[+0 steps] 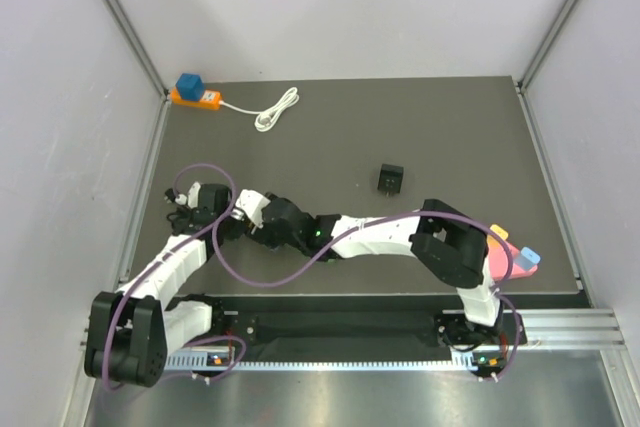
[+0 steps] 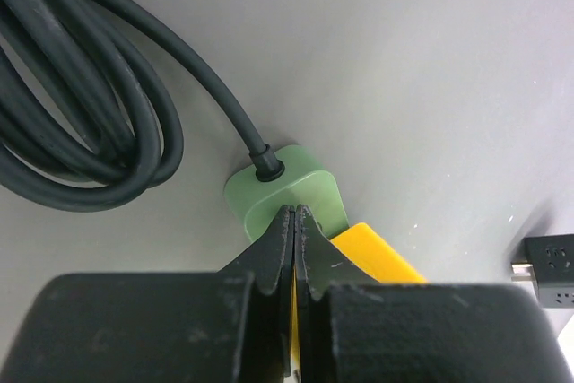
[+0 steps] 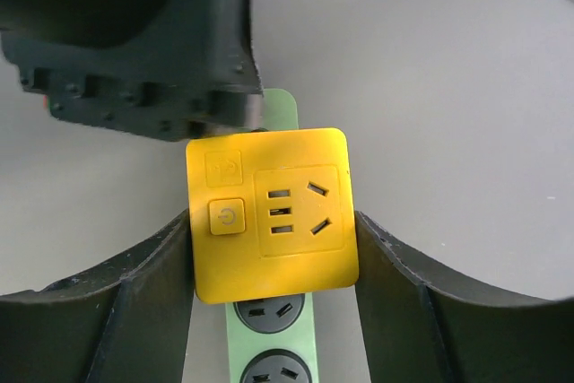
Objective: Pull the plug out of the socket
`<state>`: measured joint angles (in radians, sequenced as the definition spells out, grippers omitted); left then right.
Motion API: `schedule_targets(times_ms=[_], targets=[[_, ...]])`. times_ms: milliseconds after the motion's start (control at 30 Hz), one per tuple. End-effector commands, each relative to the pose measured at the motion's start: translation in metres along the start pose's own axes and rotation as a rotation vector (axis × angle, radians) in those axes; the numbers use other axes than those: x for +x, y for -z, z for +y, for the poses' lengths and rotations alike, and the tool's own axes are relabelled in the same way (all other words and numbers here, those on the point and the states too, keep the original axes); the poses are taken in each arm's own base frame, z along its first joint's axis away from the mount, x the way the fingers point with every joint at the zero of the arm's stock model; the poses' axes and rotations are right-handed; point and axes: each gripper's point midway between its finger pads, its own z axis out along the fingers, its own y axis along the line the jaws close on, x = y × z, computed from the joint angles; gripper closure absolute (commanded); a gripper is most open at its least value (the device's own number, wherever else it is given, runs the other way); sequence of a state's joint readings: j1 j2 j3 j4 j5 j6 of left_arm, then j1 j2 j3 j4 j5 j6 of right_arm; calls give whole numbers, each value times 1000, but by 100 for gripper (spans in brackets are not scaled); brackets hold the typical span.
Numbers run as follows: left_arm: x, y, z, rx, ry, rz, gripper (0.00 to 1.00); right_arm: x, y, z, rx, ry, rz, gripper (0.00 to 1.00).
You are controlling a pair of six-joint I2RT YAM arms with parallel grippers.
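The left pincer [image 2: 295, 226] is clenched on nothing, its tips at the cable end of the green socket strip [image 2: 287, 177]. The yellow plug [image 3: 269, 213] sits on that strip, grasped at both sides by the right pincer [image 3: 273, 239]. One coiled black cable [image 2: 81, 114] is joined to the strip. Farther off on the bench [image 1: 450, 137] lie one black adapter [image 1: 390, 179] and one orange strip [image 1: 200, 97].

Plug [image 3: 272, 213] on power strip [image 3: 269, 340], cable coil [image 2: 90, 132] — just beside it
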<state>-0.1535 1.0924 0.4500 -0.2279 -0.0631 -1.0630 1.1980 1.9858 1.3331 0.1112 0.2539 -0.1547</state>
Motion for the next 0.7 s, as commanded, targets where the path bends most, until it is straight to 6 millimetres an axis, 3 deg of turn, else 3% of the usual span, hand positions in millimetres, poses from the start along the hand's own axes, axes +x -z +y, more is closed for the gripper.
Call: schedule_targets(times_ms=[0, 200, 333, 500, 533, 667], targets=[[47, 7, 91, -310, -76, 166, 100, -73, 23, -52, 256, 32, -193, 100], [48, 6, 93, -316, -81, 171, 100, -91, 25, -46, 19, -235, -269, 100], [47, 6, 93, -311, -83, 164, 100, -104, 30, -72, 0, -397, -310, 100], [47, 6, 93, -310, -83, 159, 100, -123, 20, -82, 4, -395, -315, 100], [47, 6, 93, -309, -84, 161, 100, -116, 11, -80, 6, -381, -289, 100], [46, 6, 95, -309, -88, 151, 100, -110, 13, -86, 38, -380, -279, 100]])
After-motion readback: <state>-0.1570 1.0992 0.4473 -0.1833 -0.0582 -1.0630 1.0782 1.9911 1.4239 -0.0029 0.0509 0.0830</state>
